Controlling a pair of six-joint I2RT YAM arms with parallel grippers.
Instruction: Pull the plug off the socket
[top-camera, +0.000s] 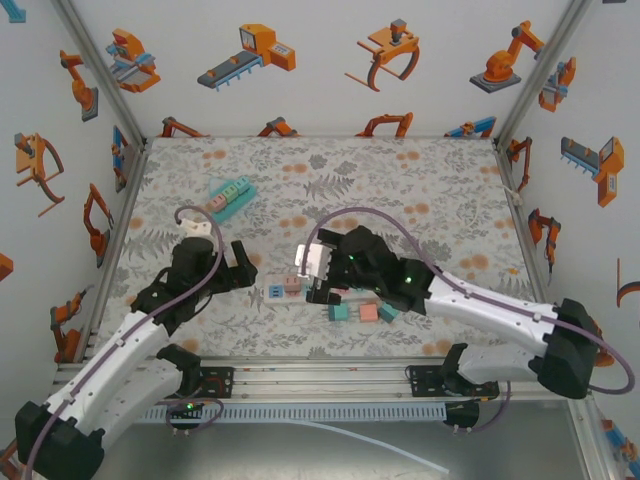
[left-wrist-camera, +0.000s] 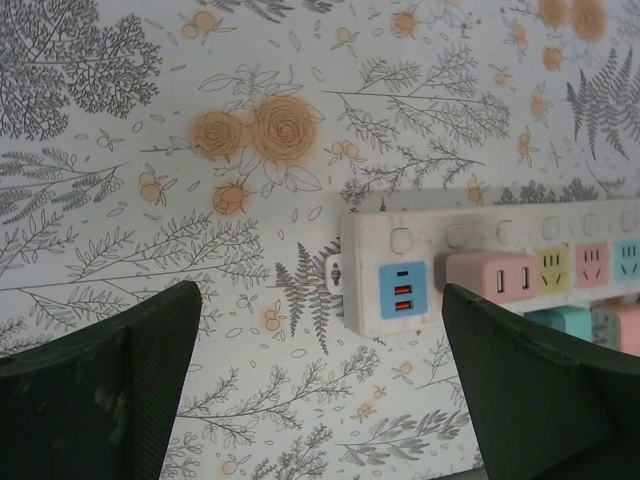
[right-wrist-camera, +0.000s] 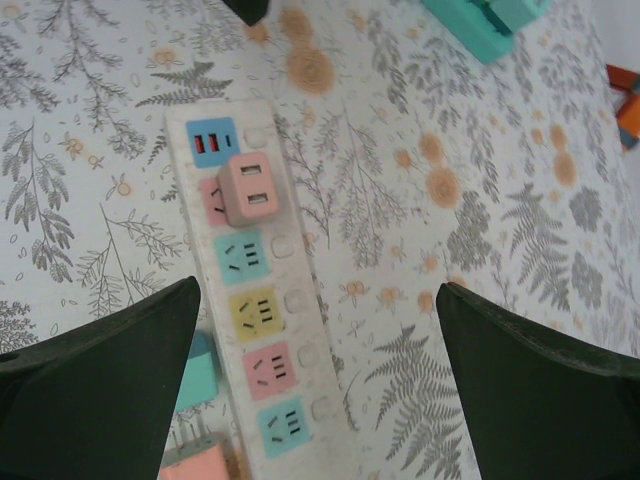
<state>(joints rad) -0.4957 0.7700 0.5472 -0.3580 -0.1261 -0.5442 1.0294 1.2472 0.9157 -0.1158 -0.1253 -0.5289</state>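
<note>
both jaws are spread wide, nothing gripped. left gripper (left-wrist-camera: 320, 300) is pointed at the usb end of the white power strip (left-wrist-camera: 362, 262); right gripper (right-wrist-camera: 318, 300) is held above it. pink plug (right-wrist-camera: 248, 190) is seated in the socket beside the blue usb panel (right-wrist-camera: 213, 143).

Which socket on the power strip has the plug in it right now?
The pink socket right next to the blue USB panel; a pink plug covers most of it. The other sockets further along stand empty.
</note>
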